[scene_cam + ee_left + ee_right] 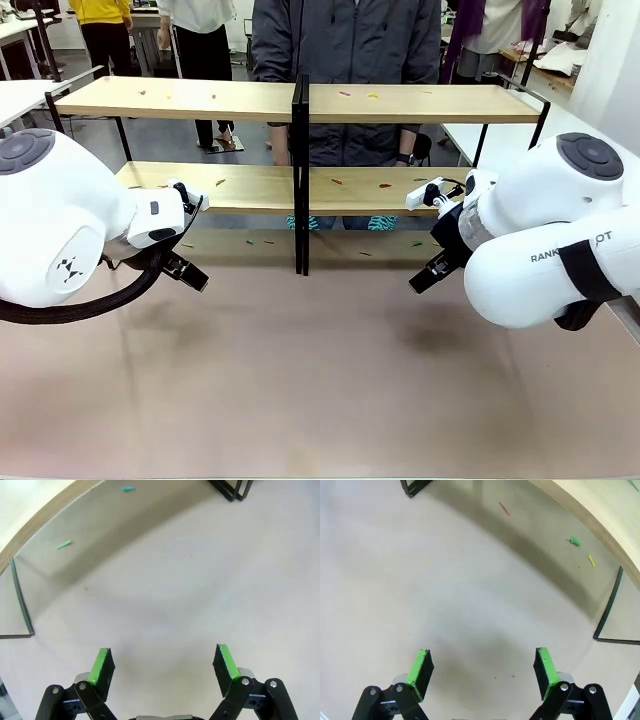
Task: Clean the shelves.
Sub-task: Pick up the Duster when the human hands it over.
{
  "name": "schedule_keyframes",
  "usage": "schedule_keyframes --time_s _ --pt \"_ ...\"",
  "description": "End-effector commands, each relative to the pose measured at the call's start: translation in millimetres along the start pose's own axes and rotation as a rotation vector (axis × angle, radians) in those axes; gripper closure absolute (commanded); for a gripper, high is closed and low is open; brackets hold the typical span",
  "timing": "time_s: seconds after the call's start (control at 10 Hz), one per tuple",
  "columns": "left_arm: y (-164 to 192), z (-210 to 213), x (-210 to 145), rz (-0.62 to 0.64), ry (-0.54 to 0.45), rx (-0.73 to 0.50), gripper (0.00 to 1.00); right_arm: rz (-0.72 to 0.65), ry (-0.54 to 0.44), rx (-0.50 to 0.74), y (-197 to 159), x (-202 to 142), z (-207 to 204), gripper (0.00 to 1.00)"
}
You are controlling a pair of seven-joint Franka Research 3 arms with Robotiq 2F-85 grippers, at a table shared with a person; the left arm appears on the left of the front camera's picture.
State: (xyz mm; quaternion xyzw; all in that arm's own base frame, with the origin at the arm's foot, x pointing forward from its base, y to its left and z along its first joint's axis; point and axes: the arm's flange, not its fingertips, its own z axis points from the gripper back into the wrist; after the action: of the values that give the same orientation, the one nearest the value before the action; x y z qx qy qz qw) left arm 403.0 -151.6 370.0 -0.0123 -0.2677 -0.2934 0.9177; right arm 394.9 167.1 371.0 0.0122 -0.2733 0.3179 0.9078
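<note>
The shelves [410, 103] stand across the far half of the table, two tiers of light-wood boards on a black frame with a central upright [300, 170]. Small coloured scraps lie on the boards, such as one [372, 96] on the top tier. My left gripper [190, 272] hangs low in front of the left half, and my right gripper [422, 279] in front of the right half. The left gripper [164, 665] is open over bare table with nothing between its pads. The right gripper [482, 667] is also open and empty. A lower board's edge [45, 510] [590, 515] curves past ahead of each.
A person [345, 50] stands close behind the shelves. Scraps lie on the table under the lower tier: a green scrap [64, 544], a blue scrap [128, 488], a red scrap [504, 508], a green scrap [575, 541]. Black frame legs [19, 600] [607, 612] rise nearby. White tables [500, 140] flank the area.
</note>
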Motion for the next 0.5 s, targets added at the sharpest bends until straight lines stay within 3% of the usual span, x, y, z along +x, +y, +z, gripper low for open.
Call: schedule_keyframes --time_s 0.0,0.4 --pt "-0.1 0.1 0.1 -0.001 0.0 0.0 0.0 -0.001 0.0 0.0 -0.1 0.0 0.0 0.0" --pt "-0.1 0.1 0.1 -0.001 0.0 0.0 0.0 -0.001 0.0 0.0 -0.1 0.0 0.0 0.0"
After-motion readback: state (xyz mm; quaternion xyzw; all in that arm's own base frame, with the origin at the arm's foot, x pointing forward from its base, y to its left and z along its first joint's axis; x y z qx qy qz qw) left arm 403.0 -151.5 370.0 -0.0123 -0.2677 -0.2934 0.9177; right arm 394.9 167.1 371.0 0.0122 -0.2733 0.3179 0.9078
